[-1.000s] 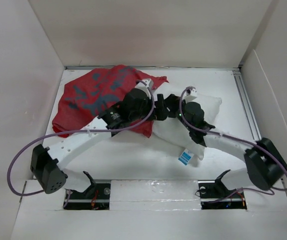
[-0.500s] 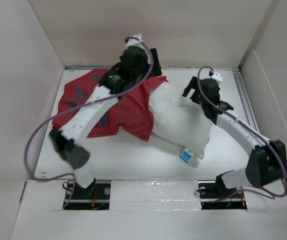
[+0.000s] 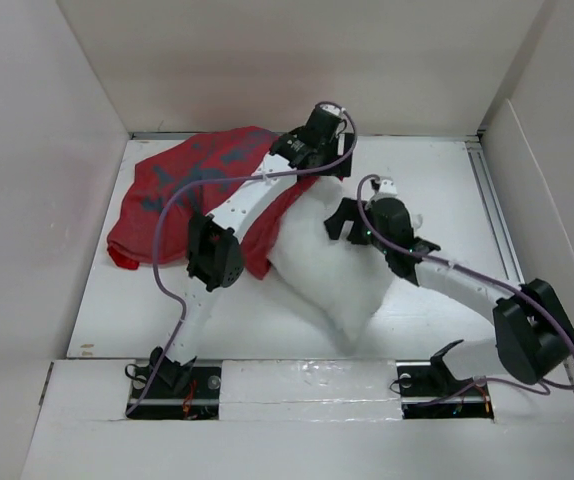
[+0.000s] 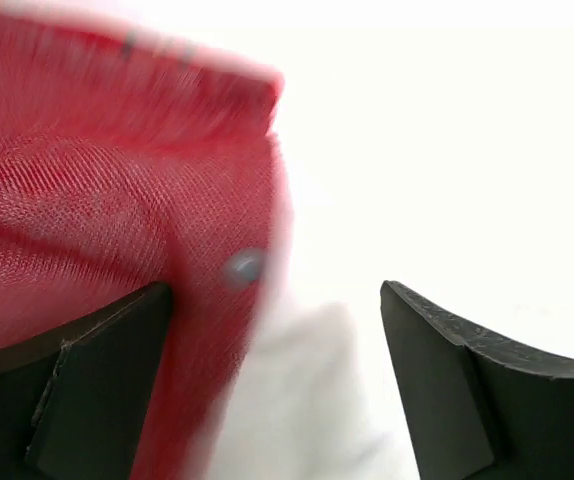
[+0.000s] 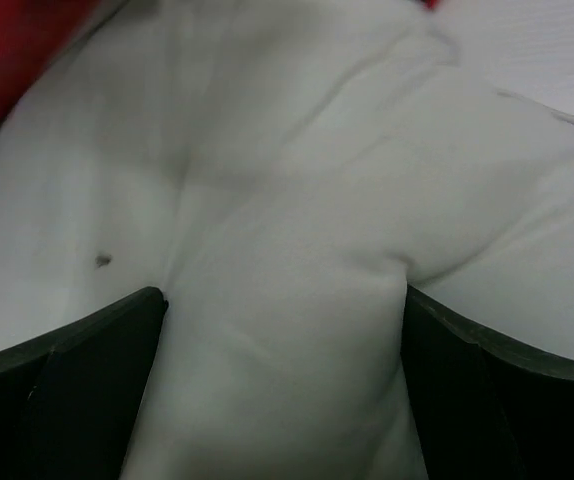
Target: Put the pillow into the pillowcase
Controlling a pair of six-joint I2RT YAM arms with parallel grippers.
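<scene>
Well, to the left of the fat white oblong pillow [image 3: 332,270] lies the big red cloth pillowcase [image 3: 182,190], all crumpled. Its open edge hangs over the pillow's left end. I cannot tell how much of the pillow is really inside.

Next comes my left claw [image 3: 305,160], at the pillow's far left corner, right where red meets white. It is open. The red edge sits between its two fingers, close to the left one, with white pillow beside it. Nothing is pinched yet.

Then the pillow itself. Most of it sticks out of the red cloth and points down toward me.

My right claw [image 3: 340,222] sits on top of the pillow, near its middle. It is as wide as it goes. A soft bump of pillow fills the gap between the fingers, but I do not think I am squeezing it.

What could go wrong? My left claw could shut on red cloth and white pillow skin together. Then the case would be pinned to the pillow and could not slide over it. The red edge is thin and off to one side, so it could also slip out, and I would grab nothing. My right claw could push too hard. The pillow is squashy, so it may fold and bunch up at the case's mouth and not go in.
</scene>
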